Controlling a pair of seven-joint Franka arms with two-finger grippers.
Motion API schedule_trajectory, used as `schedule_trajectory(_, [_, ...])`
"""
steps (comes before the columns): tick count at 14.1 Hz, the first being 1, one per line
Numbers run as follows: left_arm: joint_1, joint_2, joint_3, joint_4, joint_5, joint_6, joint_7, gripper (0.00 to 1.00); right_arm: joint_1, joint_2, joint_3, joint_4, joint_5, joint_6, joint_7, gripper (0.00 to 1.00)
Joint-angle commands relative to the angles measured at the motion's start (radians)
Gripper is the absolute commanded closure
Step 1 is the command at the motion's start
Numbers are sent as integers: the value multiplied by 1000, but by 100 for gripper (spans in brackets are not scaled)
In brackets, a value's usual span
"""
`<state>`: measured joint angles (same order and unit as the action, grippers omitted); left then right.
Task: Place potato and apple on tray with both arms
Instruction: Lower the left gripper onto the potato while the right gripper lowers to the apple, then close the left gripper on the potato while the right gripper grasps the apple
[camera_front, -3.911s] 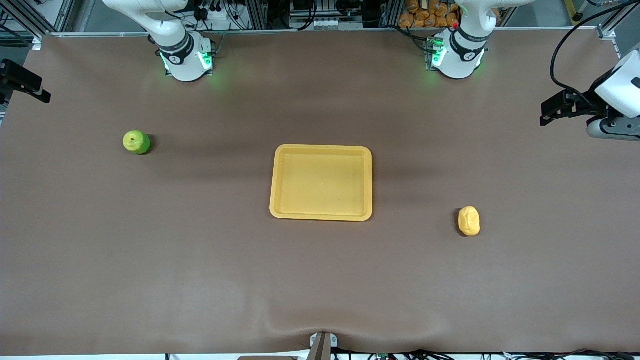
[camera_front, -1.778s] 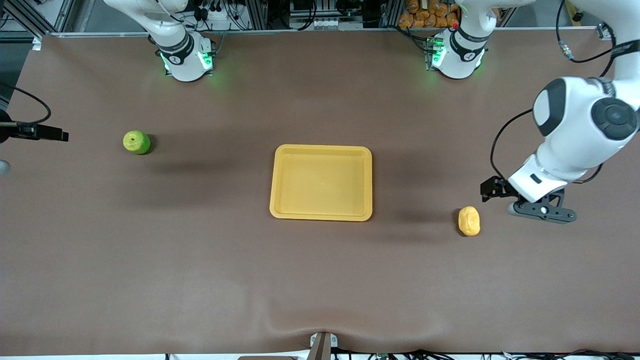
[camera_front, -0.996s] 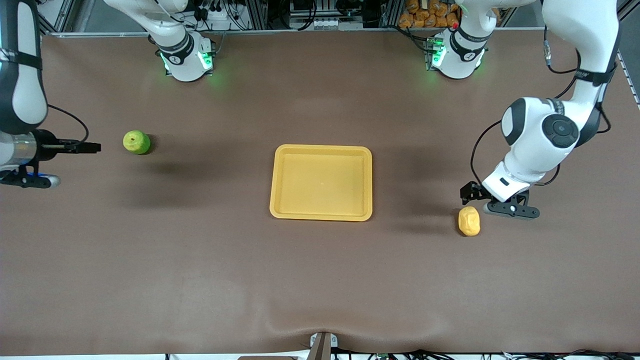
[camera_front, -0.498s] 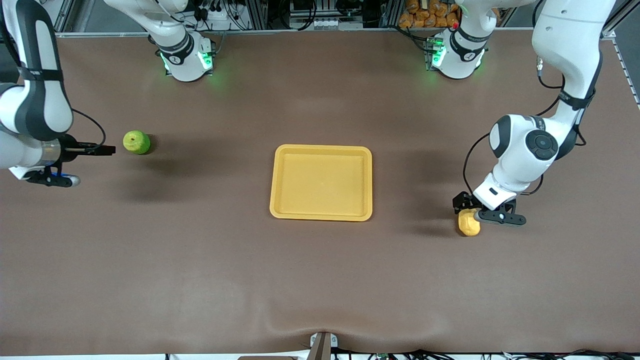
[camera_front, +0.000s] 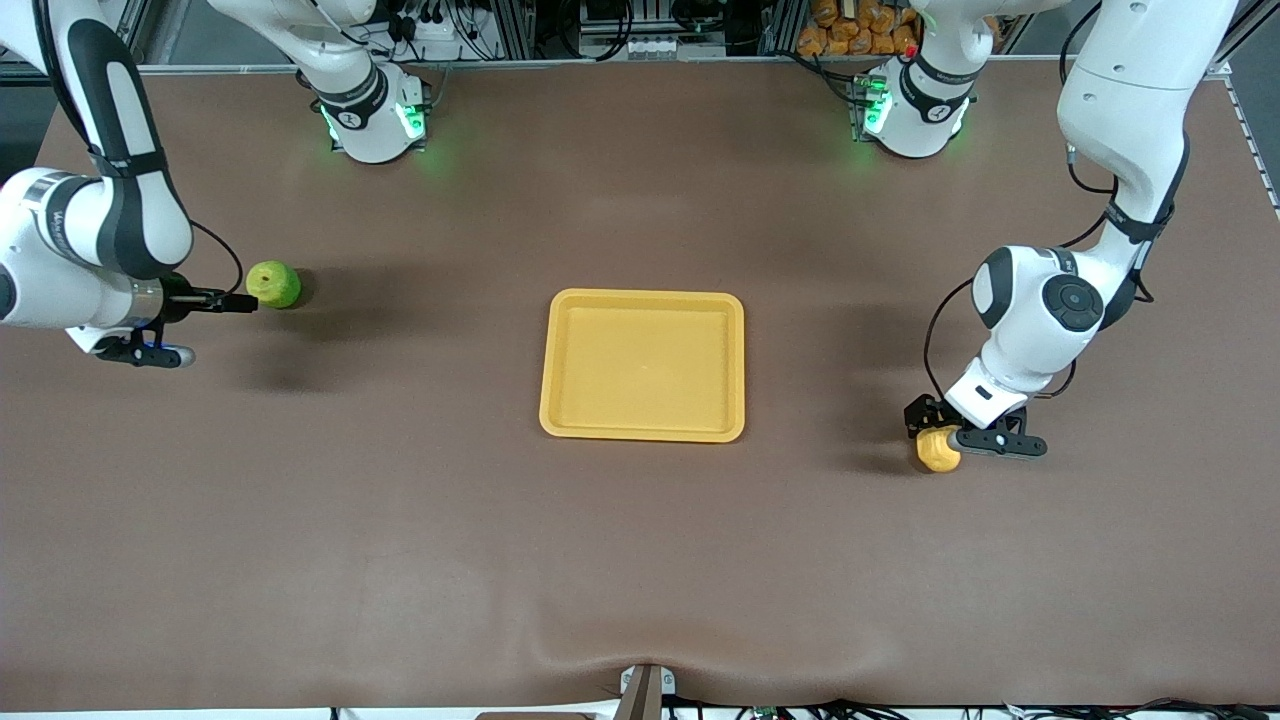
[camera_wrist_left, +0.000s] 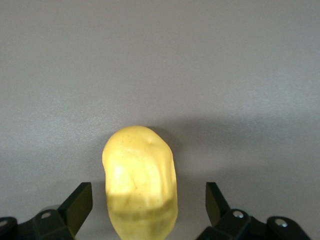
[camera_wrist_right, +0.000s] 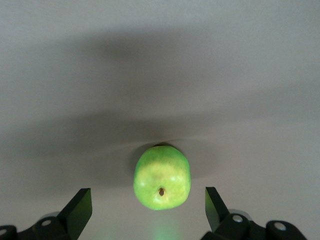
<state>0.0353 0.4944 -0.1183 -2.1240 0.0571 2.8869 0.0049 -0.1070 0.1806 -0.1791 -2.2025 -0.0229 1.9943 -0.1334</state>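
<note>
One potato (camera_front: 938, 455), one apple (camera_front: 273, 284), one tray (camera_front: 643, 430) and two arms are showing on the brown table (camera_front: 640, 560).

Nearest the front camera, the potato is lying on the table toward the left arm's end, well apart from the tray. Its long axis is running roughly from the camera toward the robots' bases. The left gripper (camera_front: 935, 432) is sitting low over the potato with its fingers spread wide. In the left wrist view the potato (camera_wrist_left: 140, 182) is lying between the two fingertips (camera_wrist_left: 77, 202), with a gap on each side; whether the gripper is already touching the table is hard to tell.

A little farther from the camera, the tray is lying flat at the middle of the table, holding nothing, its longer sides running across the table between the two arms' ends.

Farthest, the apple is sitting on the table toward the right arm's end, well apart from the tray, its stem dimple facing up. The right gripper (camera_front: 235, 301) is hanging just beside it, fingers spread, not touching. In the right wrist view the apple (camera_wrist_right: 162, 177) is lying just ahead of the open fingertips (camera_wrist_right: 214, 200).
</note>
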Motion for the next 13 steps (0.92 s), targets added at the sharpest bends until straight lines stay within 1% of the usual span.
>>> schedule_trajectory(1, [6,27,3,-1,15,57,-22,0,-29,-41,12,-94,-15,78,-15,0])
schedule_trajectory(2, [6,33,5,-2,15,67,-23,0,-31,-41,12,-129,-15,131,-15,0])
schedule_trajectory(3, [9,36,5,-2,15,75,-31,27,-31,-38,12,-158,-15,180,-15,0])
schedule_trajectory(4, [8,38,5,-1,15,77,-34,61,-34,-36,12,-175,-15,208,-15,0])
schedule_trajectory(5, [8,39,5,-2,15,78,-34,84,-40,-33,12,-181,-15,215,-15,0])
schedule_trajectory(6, [6,39,6,-2,15,78,-32,95,-42,-32,12,-187,-15,218,-15,0])
schedule_trajectory(7, [6,39,6,-2,15,78,-32,100,-42,-32,12,-200,-15,228,-15,0])
schedule_trajectory(11, [-11,13,8,-1,15,69,-42,100,-56,-23,12,-258,-14,305,-15,0])
schedule_trajectory(13, [-32,-13,11,9,13,13,-55,100,-56,-21,12,-275,-15,325,-15,0])
